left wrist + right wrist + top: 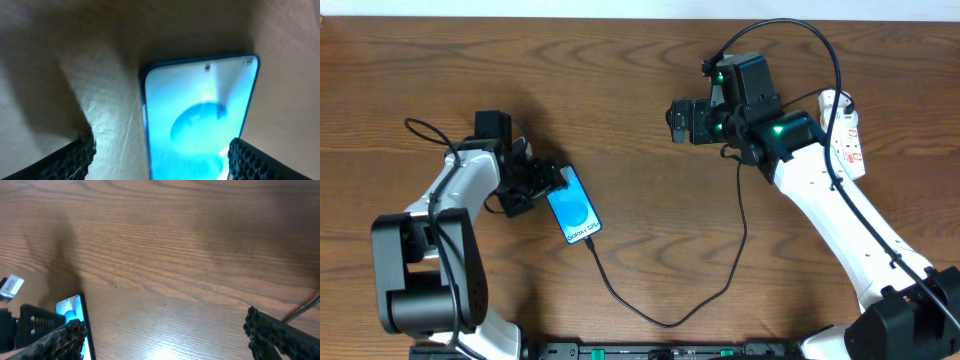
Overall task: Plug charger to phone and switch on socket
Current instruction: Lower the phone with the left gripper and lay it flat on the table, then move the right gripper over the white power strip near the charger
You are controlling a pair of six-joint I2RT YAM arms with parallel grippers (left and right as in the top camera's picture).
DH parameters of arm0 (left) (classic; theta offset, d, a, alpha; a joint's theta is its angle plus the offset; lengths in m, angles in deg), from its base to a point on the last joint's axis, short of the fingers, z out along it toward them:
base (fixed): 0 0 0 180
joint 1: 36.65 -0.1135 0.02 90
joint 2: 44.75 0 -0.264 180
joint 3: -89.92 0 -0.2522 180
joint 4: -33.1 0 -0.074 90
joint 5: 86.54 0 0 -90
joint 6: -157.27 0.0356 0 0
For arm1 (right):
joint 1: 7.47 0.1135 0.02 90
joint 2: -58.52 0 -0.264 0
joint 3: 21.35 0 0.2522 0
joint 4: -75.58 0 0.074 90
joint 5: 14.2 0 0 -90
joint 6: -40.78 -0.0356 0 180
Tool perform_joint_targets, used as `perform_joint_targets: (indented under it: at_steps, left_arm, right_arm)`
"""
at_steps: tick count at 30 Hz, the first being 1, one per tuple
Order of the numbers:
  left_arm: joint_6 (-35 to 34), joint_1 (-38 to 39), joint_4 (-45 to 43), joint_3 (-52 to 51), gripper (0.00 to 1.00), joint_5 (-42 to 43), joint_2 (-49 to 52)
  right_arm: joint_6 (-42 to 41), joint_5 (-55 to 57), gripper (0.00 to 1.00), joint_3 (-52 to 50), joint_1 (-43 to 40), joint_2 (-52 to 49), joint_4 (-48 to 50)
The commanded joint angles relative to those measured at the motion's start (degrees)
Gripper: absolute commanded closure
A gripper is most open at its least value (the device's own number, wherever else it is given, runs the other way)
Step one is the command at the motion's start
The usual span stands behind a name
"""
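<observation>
The table (620, 60) is dark brown wood, its fine grain running lengthwise from left edge to right edge. In the wrist views the grain shows as long wavy lines, paled by glare. Beyond the far edge lies a thin pale strip (570, 6), too narrow to identify.

Overhead we look straight down on the whole table (640, 60). Left wrist we sit very close above the phone (200, 115). Right wrist we look down on the wood from well above, phone far off at 8 o'clock. All three share it.
</observation>
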Motion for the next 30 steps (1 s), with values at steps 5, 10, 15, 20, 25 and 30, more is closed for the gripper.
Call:
perform_joint_targets:
  at_steps: [5, 10, 15, 20, 25, 30]
  left_arm:
    - [15.87, 3.19, 7.19, 6.67, 0.12, -4.83, -16.17]
    - [20.61, 9.33, 15.47, 8.28, 0.12, -7.82, -28.87]
    - [20.63, 10.84, 15.74, 8.26, 0.12, -7.78, -38.75]
    - [20.63, 10.84, 15.74, 8.26, 0.12, -7.78, -41.88]
    - [20.63, 10.84, 15.76, 8.26, 0.12, -7.78, -41.29]
    - [20.63, 10.84, 15.76, 8.26, 0.12, -7.78, -41.03]
  right_arm:
    - [0.68, 3.17, 0.01, 0.02, 0.04, -0.24, 0.17]
    - [0.68, 3.13, 0.01, 0.00, 0.04, -0.55, 0.13]
    - [0.68, 3.13, 0.01, 0.00, 0.02, -0.55, 0.13]
    - [0.68, 3.13, 0.01, 0.00, 0.04, -0.55, -0.70]
    - [0.70, 3.13, 0.01, 0.00, -0.02, -0.55, -0.68]
    - [1.16, 1.42, 0.01, 0.24, -2.25, -0.52, -2.27]
